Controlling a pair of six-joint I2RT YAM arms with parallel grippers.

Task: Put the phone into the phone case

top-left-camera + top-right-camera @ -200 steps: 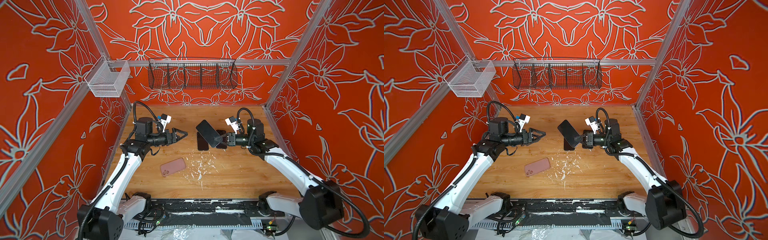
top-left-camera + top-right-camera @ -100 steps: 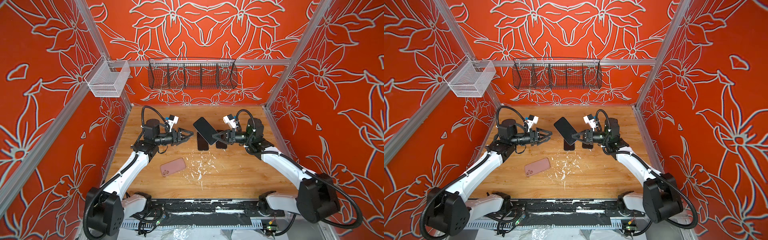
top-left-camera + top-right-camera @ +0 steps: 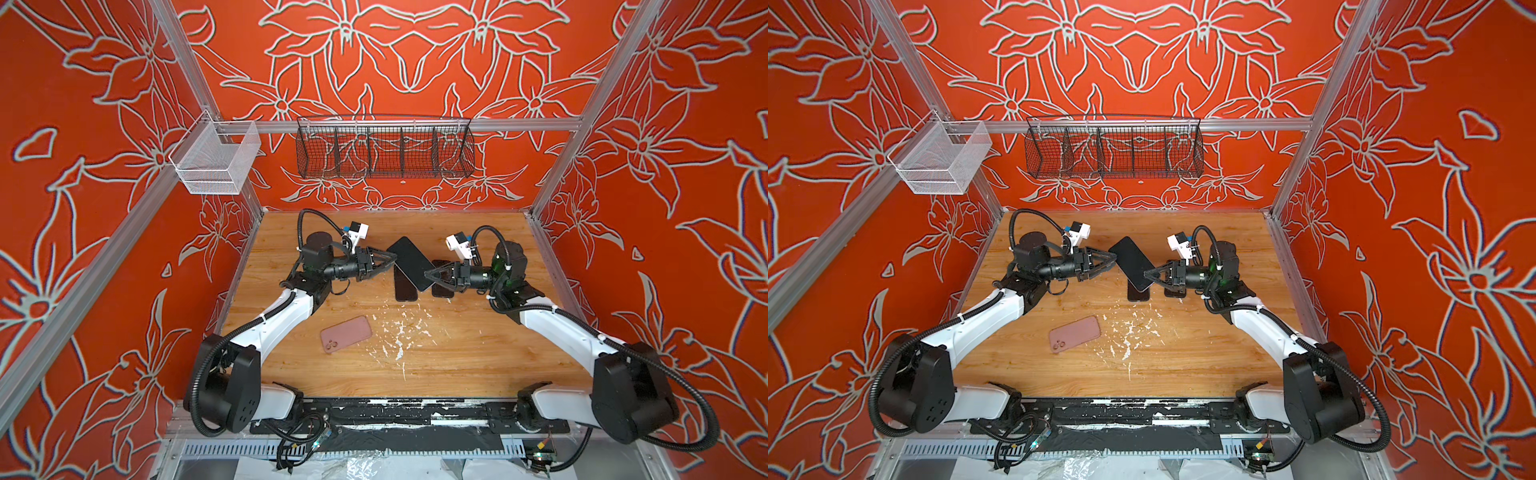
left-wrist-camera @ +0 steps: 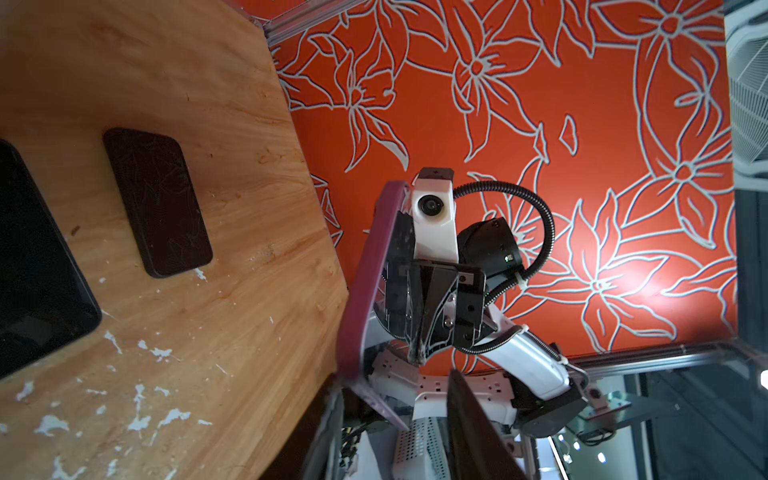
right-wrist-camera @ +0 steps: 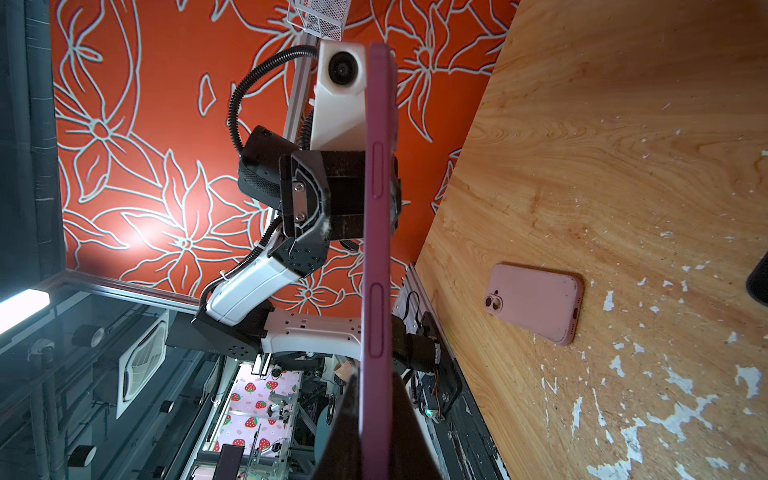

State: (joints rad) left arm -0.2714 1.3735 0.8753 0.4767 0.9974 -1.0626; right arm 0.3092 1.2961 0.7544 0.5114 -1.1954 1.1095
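The phone, a dark glossy slab with a purple edge, hangs tilted above the table's far middle. My right gripper is shut on its near right end. My left gripper straddles the opposite end, jaws partly open, with a gap still showing on one side. The pink phone case lies flat on the wood, camera cut-out up, nearer the front left and apart from both grippers.
Two dark phone-shaped slabs lie on the table under the held phone. White flecks are scattered mid-table. A black wire basket and a white mesh basket hang on the walls.
My left arm has reached right to the phone's free end and its jaws have narrowed around it. The right gripper has kept its hold, shifting the phone slightly.
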